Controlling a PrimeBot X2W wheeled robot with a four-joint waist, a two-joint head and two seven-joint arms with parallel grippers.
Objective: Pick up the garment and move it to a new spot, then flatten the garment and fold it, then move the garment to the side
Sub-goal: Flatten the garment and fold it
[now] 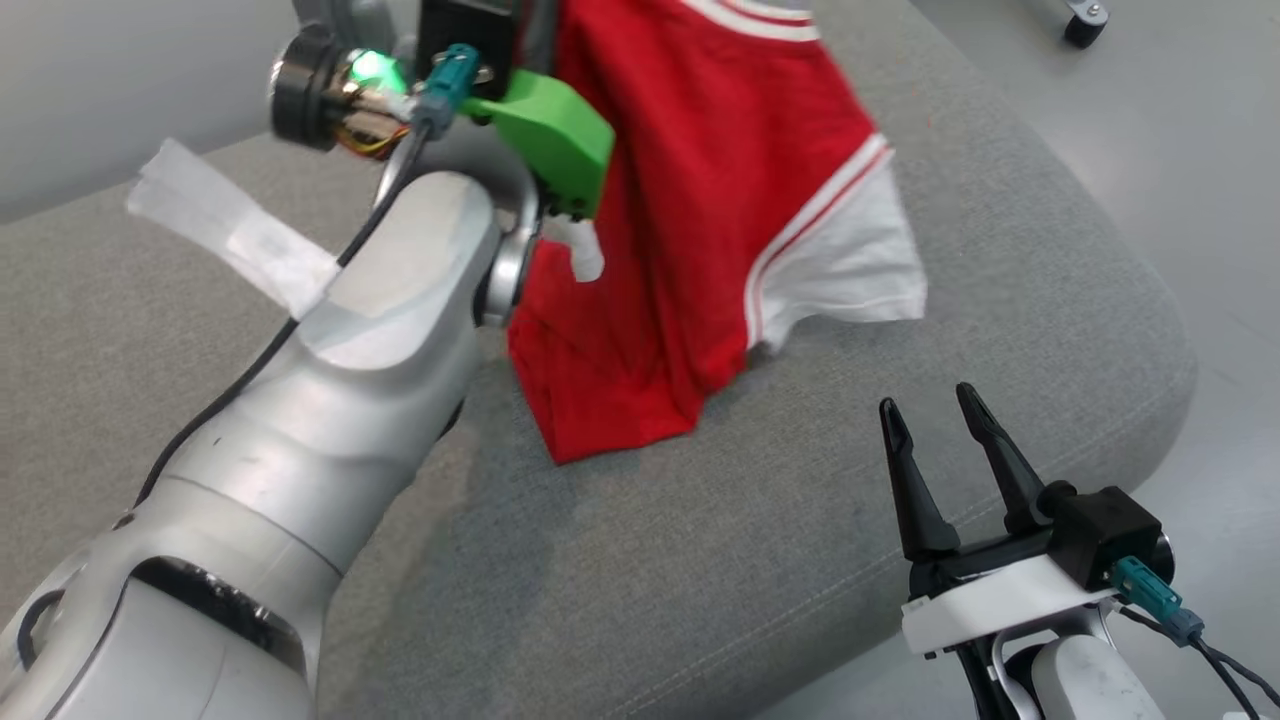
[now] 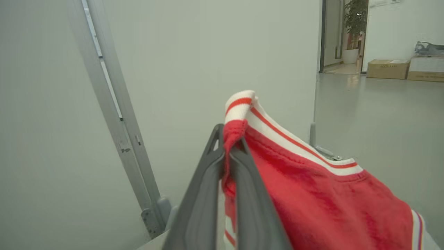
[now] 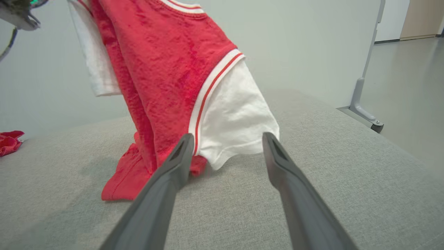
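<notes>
Noted red garment (image 1: 700, 200) hanging by its striped neck rib (image 2: 239, 104), pinched between the closed fingers of the left tool (image 2: 229, 139). Held high, presumably to let the cloth drape and unbunch before laying out at a new spot. Upper part in the air; lower hem crumpled on the grey padded bench (image 1: 800, 560).

Knit red body, white short sleeve (image 1: 850, 270) edged with red-and-white piping. Sleeve edge at or just above the bench; cannot tell which.

Found right tool (image 1: 927, 400) spread wide and empty, low over the bench, near the sleeve and hem. Likely staged to catch a free corner for flattening.

Judged to be the carry step: no flattening or folding begun. White strip (image 1: 230, 230) attached to the left arm.
</notes>
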